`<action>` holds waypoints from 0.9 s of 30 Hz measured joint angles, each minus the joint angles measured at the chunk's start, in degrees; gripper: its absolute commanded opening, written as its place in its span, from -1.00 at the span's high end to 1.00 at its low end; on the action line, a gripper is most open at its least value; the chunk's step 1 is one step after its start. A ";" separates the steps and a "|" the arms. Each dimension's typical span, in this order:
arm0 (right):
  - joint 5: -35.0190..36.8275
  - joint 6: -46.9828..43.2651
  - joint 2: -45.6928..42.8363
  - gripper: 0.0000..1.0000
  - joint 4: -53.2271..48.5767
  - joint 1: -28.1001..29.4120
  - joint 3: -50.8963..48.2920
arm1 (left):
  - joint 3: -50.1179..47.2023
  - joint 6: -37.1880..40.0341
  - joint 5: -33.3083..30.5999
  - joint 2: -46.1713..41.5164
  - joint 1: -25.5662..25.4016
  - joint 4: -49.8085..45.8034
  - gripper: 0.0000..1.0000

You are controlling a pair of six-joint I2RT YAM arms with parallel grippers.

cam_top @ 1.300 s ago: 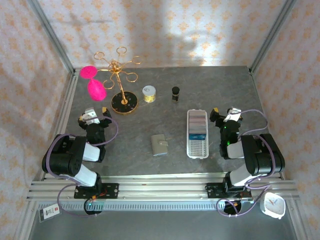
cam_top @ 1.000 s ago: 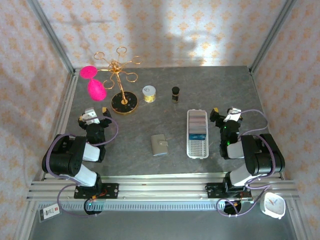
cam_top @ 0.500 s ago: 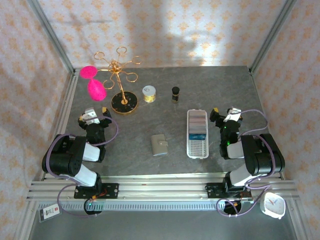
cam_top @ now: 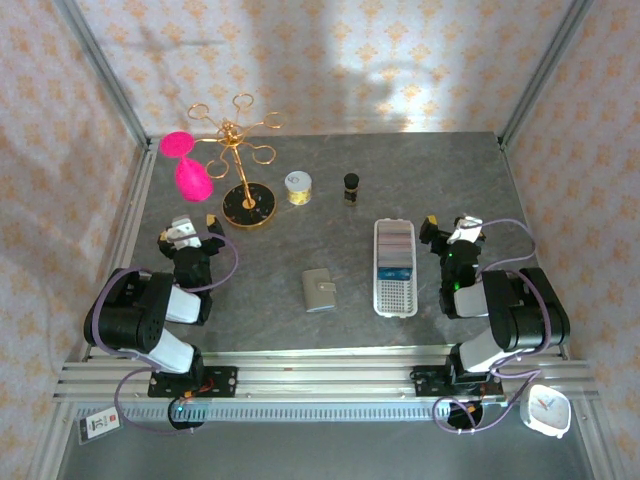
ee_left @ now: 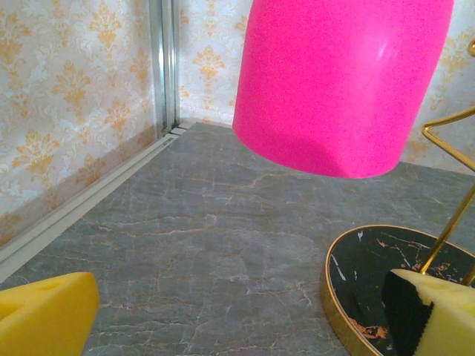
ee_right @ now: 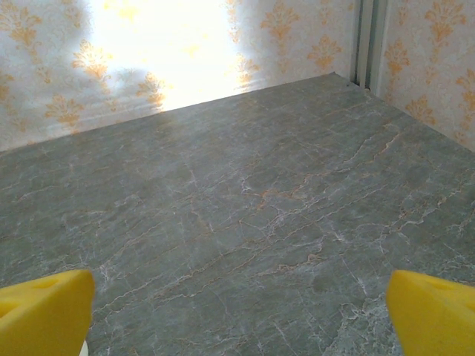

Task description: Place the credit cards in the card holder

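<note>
The left gripper and right gripper are hanging wide open and empty, the holder lying left of the cards in the tray.

Entry: changes since the earlier top views. Left gripper: head shifted by a trace, sitting marginally lower in the overhead view than half a second before; the shift is barely legible. All other items: no change of place or pose detected.

No legible text or labels
</note>
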 measured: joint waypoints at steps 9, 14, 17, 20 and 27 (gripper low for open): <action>9.70 13.60 -29.81 -1.00 -35.19 1.79 11.34 | 6.51 -13.92 -1.70 -28.89 -2.10 -22.58 -0.98; 12.50 26.97 -39.76 -1.00 -53.35 1.03 15.23 | 4.26 -28.87 7.04 -37.94 0.70 -30.91 -0.99; 9.86 29.99 -42.80 -1.00 -60.81 0.59 15.15 | 2.80 -33.86 13.42 -41.55 1.73 -35.56 -0.98; 6.38 31.12 -44.22 -1.00 -67.10 0.61 15.21 | 0.11 -38.42 21.09 -46.14 2.05 -38.62 -0.98; -2.58 32.28 -47.74 -0.97 -75.69 0.59 15.32 | 2.14 -43.39 31.65 -55.69 1.55 -57.24 -0.98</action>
